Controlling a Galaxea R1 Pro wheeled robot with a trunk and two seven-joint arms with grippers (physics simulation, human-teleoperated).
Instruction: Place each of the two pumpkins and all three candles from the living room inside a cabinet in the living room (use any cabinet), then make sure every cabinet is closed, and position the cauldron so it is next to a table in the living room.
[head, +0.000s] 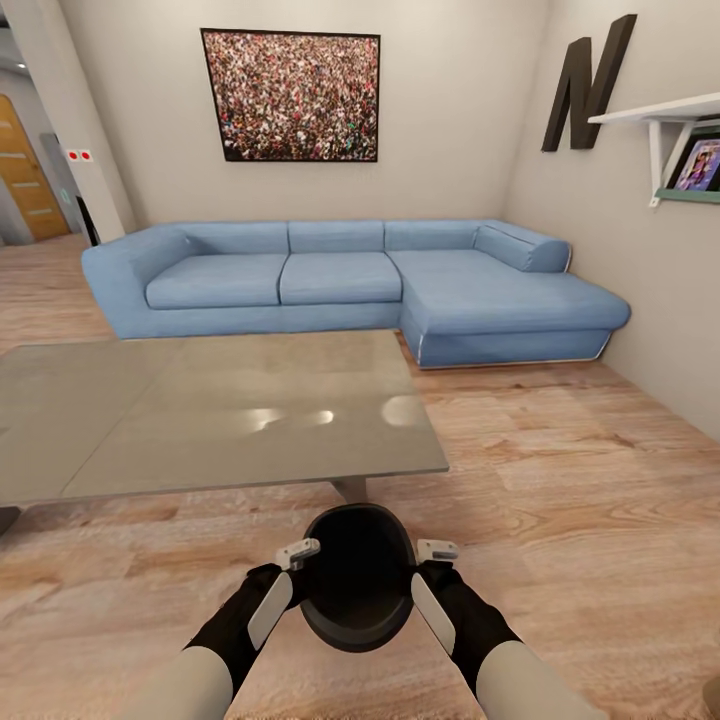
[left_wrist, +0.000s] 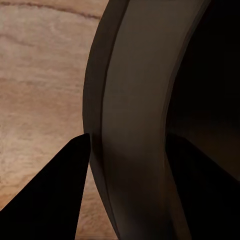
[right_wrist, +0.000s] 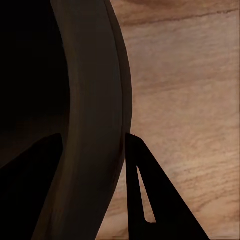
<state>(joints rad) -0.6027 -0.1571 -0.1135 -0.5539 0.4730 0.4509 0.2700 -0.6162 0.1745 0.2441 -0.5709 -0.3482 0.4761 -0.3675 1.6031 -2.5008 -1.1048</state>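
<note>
Black and round-bellied, the small cauldron (head: 357, 590) hanging between both arms in the head view, just short of the near edge of the low glossy grey coffee table (head: 200, 415), above light wood plank floor (head: 580, 500). Left gripper (head: 290, 570) and right gripper (head: 432, 572) each pinching the rim from opposite sides, one finger inside the pot and one outside, so both closed on the rim wall. Judging by the thick wall: rigid, likely heavy for its size, smooth and a little slippery, not fragile; two-sided rim hold looking like the sound choice, keeping it level. Beyond the table, a blue corner sofa (head: 350, 280); on the wall a framed crowd picture (head: 292, 95) and a large dark letter "N" (head: 588, 85), the sole readable writing. White wall shelf (head: 665, 115) carrying something colourful, too small to read.

Moving to the left wrist view: dark curved rim of the cauldron (left_wrist: 135, 125) running between two black fingers (left_wrist: 50, 200), clamped across the wall, floor planks behind.

Moving to the right wrist view: same rim (right_wrist: 95, 115) squeezed between dark fingers (right_wrist: 150, 200), pot interior in deep shadow. No brand or label visible on the pot.
</note>
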